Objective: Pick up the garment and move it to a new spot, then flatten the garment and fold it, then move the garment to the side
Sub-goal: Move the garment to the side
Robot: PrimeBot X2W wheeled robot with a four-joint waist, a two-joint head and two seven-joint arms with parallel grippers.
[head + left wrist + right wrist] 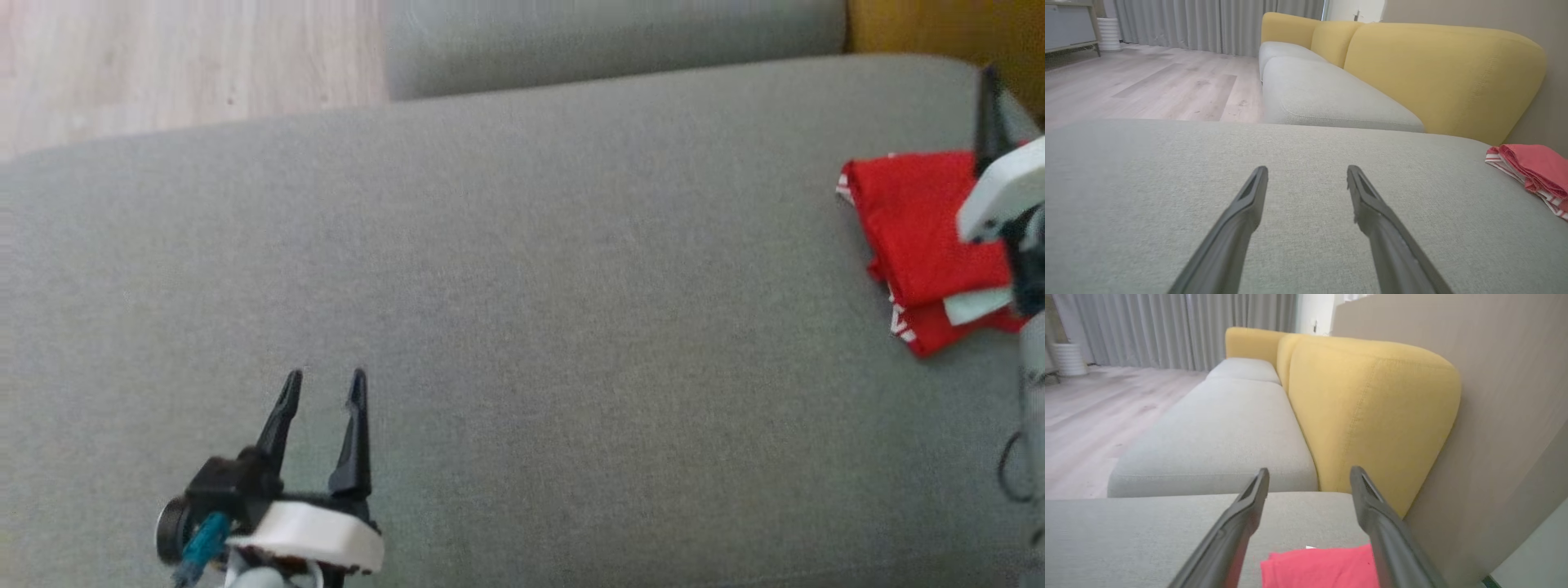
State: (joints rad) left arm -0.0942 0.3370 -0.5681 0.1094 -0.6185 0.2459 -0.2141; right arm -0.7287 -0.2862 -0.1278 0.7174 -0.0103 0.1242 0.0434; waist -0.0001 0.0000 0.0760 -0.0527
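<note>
Left gripper [324,384] sits closest in the head view, low on the grey seat cushion [522,286], its two dark fingers spread with nothing between them. Far to the right, near the cushion's end, the red garment [914,237] lies folded into a compact stack with white trim showing, and the right gripper [990,114] hangs over its far edge. From the left wrist view, that arm's fingers stand apart above bare fabric, the garment well off to the right. From the right wrist view, the right gripper's fingers are likewise spread, the red cloth beneath them but not pinched, near the yellow backrest [1372,408]. Folding and the move aside look done; seemingly only drawing the arms back remains.
</note>
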